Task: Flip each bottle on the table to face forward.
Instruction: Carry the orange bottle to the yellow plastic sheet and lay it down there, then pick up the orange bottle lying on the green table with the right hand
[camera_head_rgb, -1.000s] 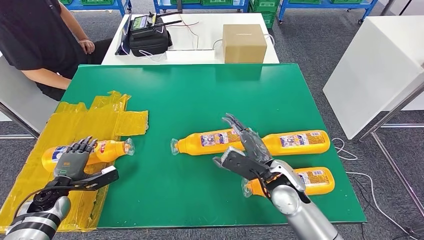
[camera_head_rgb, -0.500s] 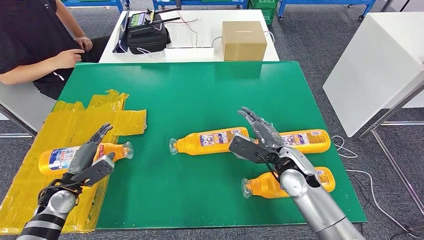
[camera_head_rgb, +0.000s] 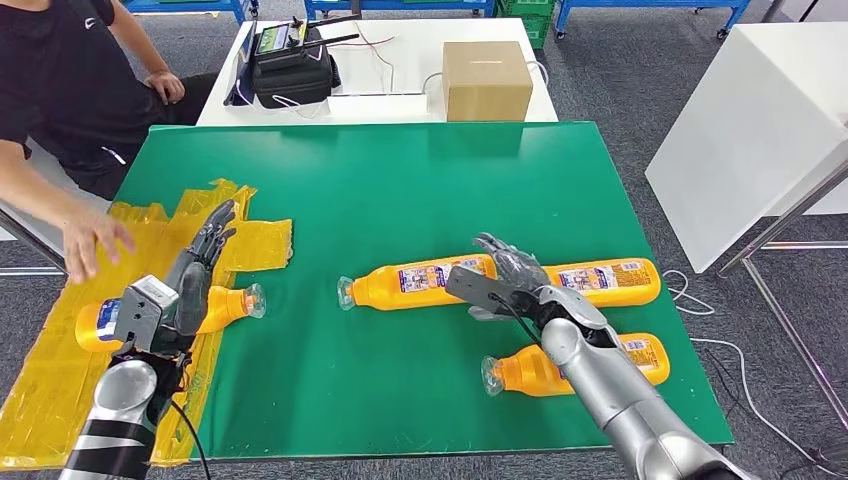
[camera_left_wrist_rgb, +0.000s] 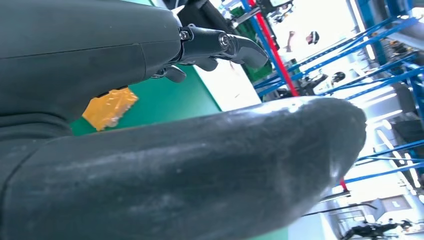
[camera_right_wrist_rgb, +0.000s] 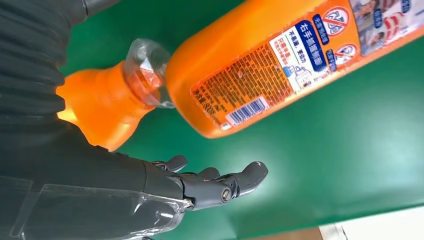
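Four orange bottles lie on their sides on my green surface (camera_head_rgb: 400, 180). My left hand (camera_head_rgb: 195, 275) is over the left bottle (camera_head_rgb: 100, 320), which lies on yellow plastic (camera_head_rgb: 150, 235). That hand holds nothing and its fingers are stretched out. My right hand (camera_head_rgb: 505, 275) holds nothing too, fingers apart, where the middle bottle (camera_head_rgb: 415, 281) meets the far right bottle (camera_head_rgb: 605, 281). The near bottle (camera_head_rgb: 530, 370) lies by my right arm. A person's hand (camera_head_rgb: 92, 240) is over the plastic, near my left hand.
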